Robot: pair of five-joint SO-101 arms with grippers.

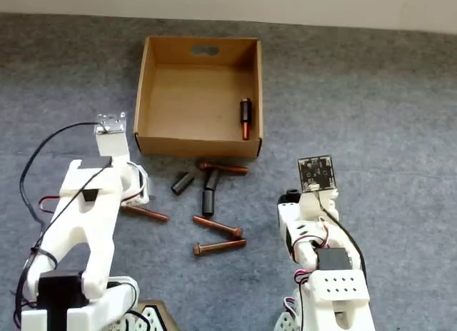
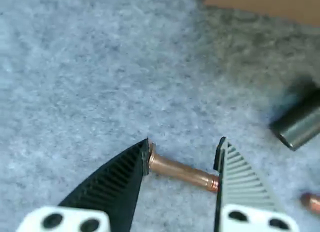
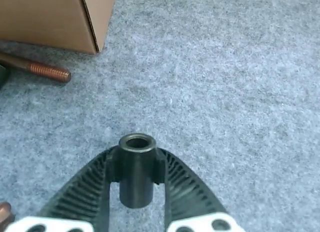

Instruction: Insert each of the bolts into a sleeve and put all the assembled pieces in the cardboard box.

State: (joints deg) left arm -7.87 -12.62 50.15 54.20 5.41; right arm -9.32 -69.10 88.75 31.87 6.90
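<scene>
My left gripper point(image 2: 184, 148) is open low over the carpet, one finger on each side of a copper bolt point(image 2: 182, 171) that lies between them. In the high view this bolt point(image 1: 146, 213) lies just under the left gripper point(image 1: 138, 195). My right gripper point(image 3: 136, 162) is shut on a black sleeve point(image 3: 136, 169), held upright with its hole facing the camera. It sits at the right of the high view as right gripper point(image 1: 290, 200). The cardboard box point(image 1: 146, 95) holds one assembled piece point(image 1: 245, 118) by its right wall.
Three more bolts point(image 1: 223, 167), point(image 1: 218, 226), point(image 1: 219, 247) and three loose black sleeves point(image 1: 183, 181), point(image 1: 212, 177), point(image 1: 208, 201) lie on the grey carpet in front of the box. A box corner point(image 3: 55, 17) and a bolt's threaded end point(image 3: 42, 68) appear beyond my right gripper.
</scene>
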